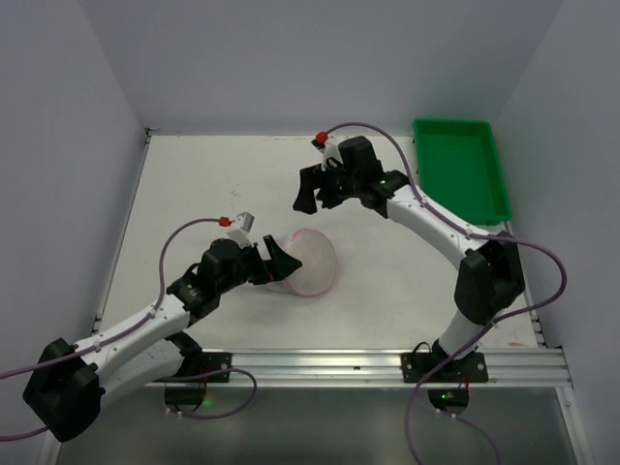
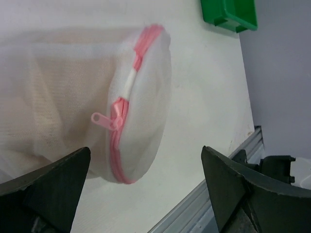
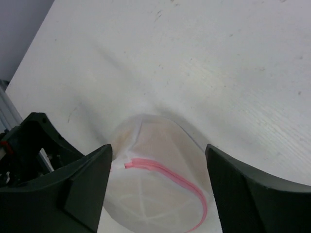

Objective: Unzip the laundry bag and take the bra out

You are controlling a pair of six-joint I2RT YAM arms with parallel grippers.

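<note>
Top external: matte white worktop [image 1: 194, 194], pale grey walls, green plastic tray [image 1: 463, 170] at the far right corner.
Drum-shaped mesh laundry bag [image 1: 312, 260] lies mid-worktop. Left wrist: left gripper [image 2: 146, 148] spread wide, empty, facing its pink zip [image 2: 116, 145]. Right wrist: right gripper [image 3: 158, 148] parted, empty, above it.

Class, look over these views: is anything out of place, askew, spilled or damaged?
Nothing stands out: the laundry bag lies intact on the table, nothing spilled, and the green tray sits square at far right.
</note>
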